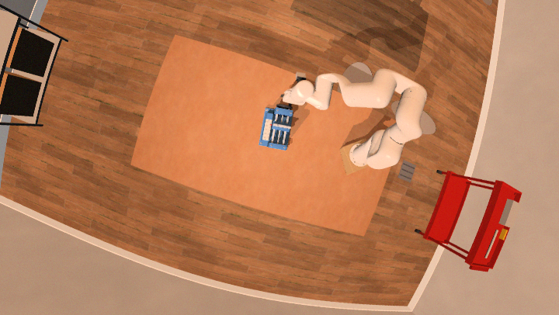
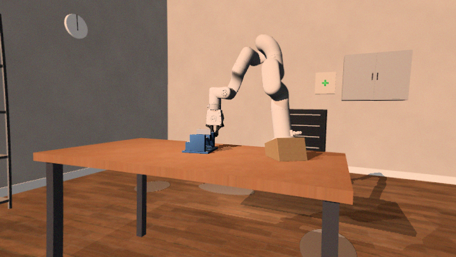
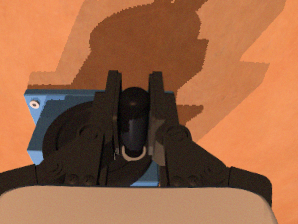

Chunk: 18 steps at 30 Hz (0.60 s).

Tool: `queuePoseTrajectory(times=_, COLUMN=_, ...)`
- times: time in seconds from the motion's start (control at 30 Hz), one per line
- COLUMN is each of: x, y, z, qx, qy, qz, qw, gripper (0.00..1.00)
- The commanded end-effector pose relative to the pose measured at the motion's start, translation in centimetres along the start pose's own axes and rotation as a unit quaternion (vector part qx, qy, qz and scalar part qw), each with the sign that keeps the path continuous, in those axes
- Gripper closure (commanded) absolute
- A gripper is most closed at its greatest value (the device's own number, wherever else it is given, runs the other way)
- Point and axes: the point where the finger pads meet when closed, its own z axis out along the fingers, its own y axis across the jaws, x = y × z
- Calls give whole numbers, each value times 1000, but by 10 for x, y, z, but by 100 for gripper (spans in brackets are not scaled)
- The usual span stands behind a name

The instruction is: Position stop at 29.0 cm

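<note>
A small blue fixture (image 1: 276, 128) (image 2: 198, 143) (image 3: 43, 111) with rails and a scale stands on the orange table. A dark handwheel (image 3: 67, 132) sits at its end nearest the arm, with a black handle knob (image 3: 133, 123) sticking out. My gripper (image 3: 135, 90) (image 1: 284, 105) (image 2: 214, 133) comes down from above at that end. Its two black fingers are shut on the handle knob. The stop and the scale reading are too small to tell.
A tan block (image 2: 285, 149) (image 1: 349, 159) carries the arm's base on the table (image 2: 159, 159). A red cart (image 1: 471, 219) stands on the floor at the right. A dark shelf frame (image 1: 23, 74) stands at the far left.
</note>
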Motion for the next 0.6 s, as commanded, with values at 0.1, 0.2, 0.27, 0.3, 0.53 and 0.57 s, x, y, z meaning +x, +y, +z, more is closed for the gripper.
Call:
queuePoseTrajectory(times=0.1, x=0, y=1, z=3, qx=0, qy=0, qz=0, qw=1000, gripper=94)
queuePoseTrajectory(times=0.2, x=0, y=1, z=4, qx=0, qy=0, qz=0, qw=1000, gripper=94)
queuePoseTrajectory(times=0.27, x=0, y=2, z=5, qx=0, qy=0, qz=0, qw=1000, gripper=94)
queuePoseTrajectory(times=0.3, x=0, y=2, z=5, qx=0, qy=0, qz=0, qw=1000, gripper=94)
queuePoseTrajectory(times=0.53, x=0, y=2, z=7, qx=0, qy=0, qz=0, qw=1000, gripper=94)
queuePoseTrajectory(times=0.57, x=0, y=2, z=7, qx=0, qy=0, qz=0, qw=1000, gripper=94)
